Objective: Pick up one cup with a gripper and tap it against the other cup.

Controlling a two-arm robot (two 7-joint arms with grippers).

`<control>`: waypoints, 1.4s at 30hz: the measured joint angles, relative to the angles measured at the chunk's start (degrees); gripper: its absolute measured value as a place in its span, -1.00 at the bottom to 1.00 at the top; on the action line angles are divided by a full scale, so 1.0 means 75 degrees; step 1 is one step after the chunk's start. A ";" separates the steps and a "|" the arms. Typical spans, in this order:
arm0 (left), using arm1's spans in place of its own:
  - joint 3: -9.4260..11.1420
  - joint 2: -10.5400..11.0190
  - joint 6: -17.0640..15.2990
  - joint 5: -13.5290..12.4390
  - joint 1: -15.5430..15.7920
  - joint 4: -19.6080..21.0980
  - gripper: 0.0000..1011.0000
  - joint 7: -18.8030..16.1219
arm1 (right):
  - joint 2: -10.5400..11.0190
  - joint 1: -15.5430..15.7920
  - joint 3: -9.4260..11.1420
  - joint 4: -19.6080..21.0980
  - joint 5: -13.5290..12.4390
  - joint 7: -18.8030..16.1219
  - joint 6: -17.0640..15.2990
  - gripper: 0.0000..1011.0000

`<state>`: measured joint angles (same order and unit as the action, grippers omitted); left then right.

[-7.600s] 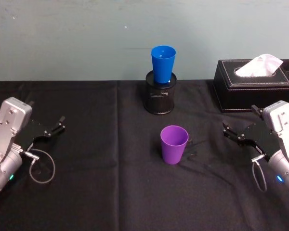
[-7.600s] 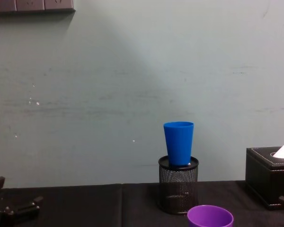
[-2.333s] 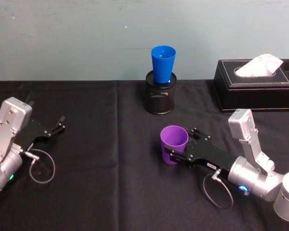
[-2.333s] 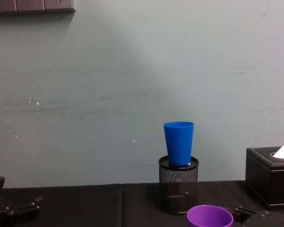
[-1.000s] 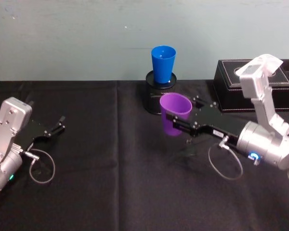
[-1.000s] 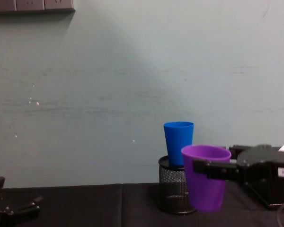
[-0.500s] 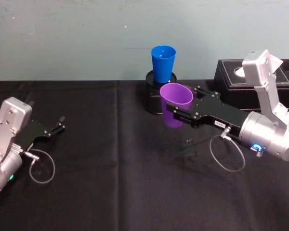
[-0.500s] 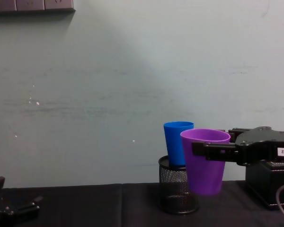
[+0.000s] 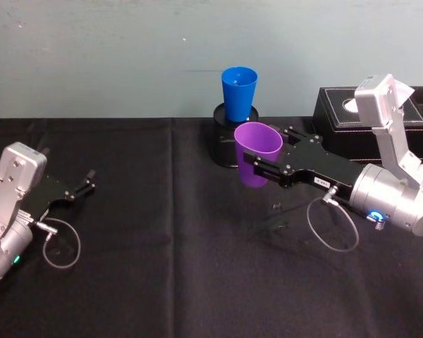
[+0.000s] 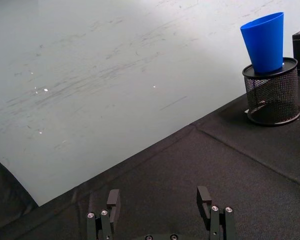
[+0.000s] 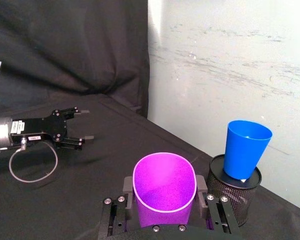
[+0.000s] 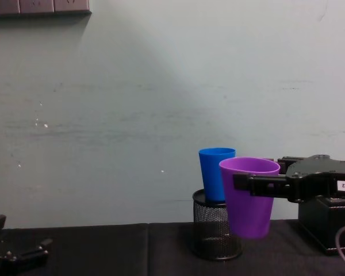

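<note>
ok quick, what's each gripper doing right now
Left gripper: jaws open, holding nothing.
Right gripper: shut on the purple cup, held in the air near the blue cup.

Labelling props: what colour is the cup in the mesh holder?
Bright blue cup; left wrist view shows it best.
</note>
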<state>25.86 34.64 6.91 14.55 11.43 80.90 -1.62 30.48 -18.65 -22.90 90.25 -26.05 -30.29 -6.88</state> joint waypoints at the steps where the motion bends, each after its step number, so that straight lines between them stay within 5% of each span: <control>1: 0.0000 0.0000 0.0000 0.0000 0.0000 0.0000 0.98 0.0000 | 0.0000 0.0000 0.0000 -0.0001 0.0001 0.0000 0.0001 0.42; 42: 0.0000 0.0000 0.0000 0.0000 0.0000 0.0000 0.98 0.0000 | -0.0005 0.0005 0.0000 -0.0009 0.0016 -0.0014 0.0018 0.42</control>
<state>25.86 34.65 6.91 14.55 11.43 80.90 -1.62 30.45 -18.61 -22.90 90.19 -25.93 -30.40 -6.74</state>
